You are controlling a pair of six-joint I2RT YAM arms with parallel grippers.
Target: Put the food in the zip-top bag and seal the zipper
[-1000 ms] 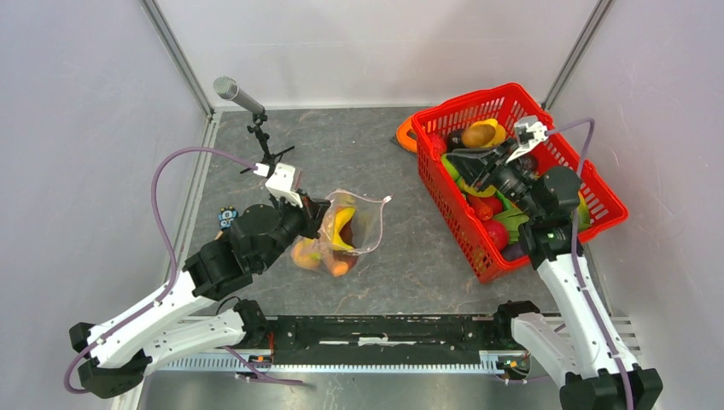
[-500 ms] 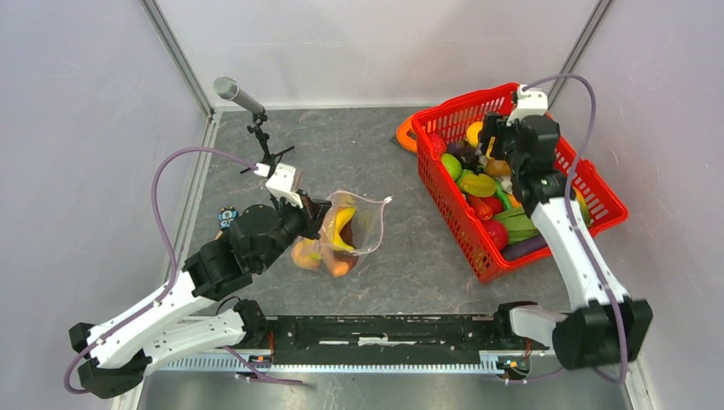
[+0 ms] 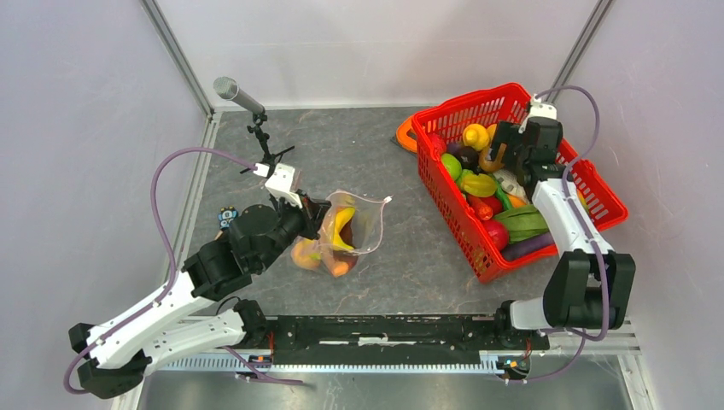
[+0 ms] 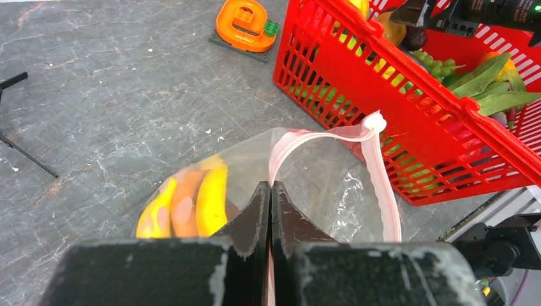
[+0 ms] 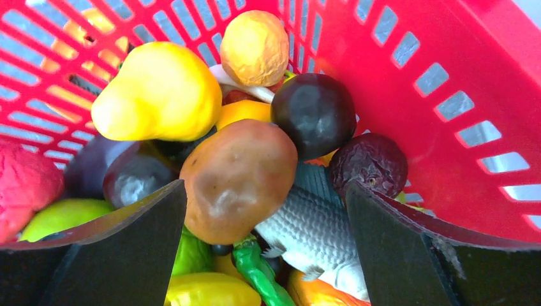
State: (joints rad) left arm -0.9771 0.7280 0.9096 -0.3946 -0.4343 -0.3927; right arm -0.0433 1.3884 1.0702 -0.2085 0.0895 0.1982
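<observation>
The clear zip-top bag (image 3: 359, 224) lies mid-table, its mouth open. Inside show a yellow banana and orange pieces (image 4: 191, 204). My left gripper (image 3: 320, 218) is shut on the bag's mouth edge; the pink zipper (image 4: 383, 185) runs down between its closed jaws (image 4: 270, 191). The rest of the food is heaped in the red basket (image 3: 478, 96). My right gripper (image 3: 505, 155) hangs over that heap, open wide (image 5: 265, 210). A brown oval piece (image 5: 239, 178) and a grey fish (image 5: 312, 229) lie between its fingers, untouched. A yellow pear (image 5: 159, 92) and dark plums sit behind them.
A flat orange ring (image 3: 404, 135) lies against the basket's far-left corner. A microphone on a thin black stand (image 3: 256, 120) rises at the back left. The basket wall (image 5: 408, 57) stands close on the right gripper's right side. Grey walls enclose the table.
The right wrist has swung from the basket's middle toward its far side and turned downward, and its jaws have opened wide. The left arm and the bag have not moved.
</observation>
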